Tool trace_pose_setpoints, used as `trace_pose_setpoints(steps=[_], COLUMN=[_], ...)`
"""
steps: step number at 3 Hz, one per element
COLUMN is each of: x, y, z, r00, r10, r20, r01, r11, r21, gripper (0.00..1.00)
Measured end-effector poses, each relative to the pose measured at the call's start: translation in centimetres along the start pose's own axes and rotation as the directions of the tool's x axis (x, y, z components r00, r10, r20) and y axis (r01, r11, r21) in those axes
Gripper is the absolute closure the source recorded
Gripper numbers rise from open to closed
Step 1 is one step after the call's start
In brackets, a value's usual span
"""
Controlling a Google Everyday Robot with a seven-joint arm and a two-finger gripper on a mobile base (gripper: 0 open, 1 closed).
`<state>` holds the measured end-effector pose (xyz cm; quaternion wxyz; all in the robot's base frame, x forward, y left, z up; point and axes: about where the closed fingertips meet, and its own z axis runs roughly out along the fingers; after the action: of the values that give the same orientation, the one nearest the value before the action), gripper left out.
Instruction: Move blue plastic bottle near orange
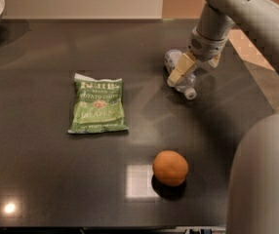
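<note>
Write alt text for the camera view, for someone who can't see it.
The robot's claw is at a blue plastic bottle lying on its side at the back right of a dark table. An orange rests apart from it near the front edge, and a green chip bag lies flat to the left.

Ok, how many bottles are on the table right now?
1. The blue plastic bottle lies on its side at the far right of the table, with the gripper right at it. The arm may hide others behind it.
</note>
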<state>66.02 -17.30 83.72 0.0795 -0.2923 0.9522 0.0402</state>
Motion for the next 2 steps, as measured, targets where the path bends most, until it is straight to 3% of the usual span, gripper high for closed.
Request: trace_pose_setpoints(steps=[2], x=[-0.86], y=[0.86], z=[0.21], r00=[1.0], r10=[-0.022], r20=[-0.018], r01=[0.022], r11=[0.9997], r21=[-0.005], gripper=[0.42])
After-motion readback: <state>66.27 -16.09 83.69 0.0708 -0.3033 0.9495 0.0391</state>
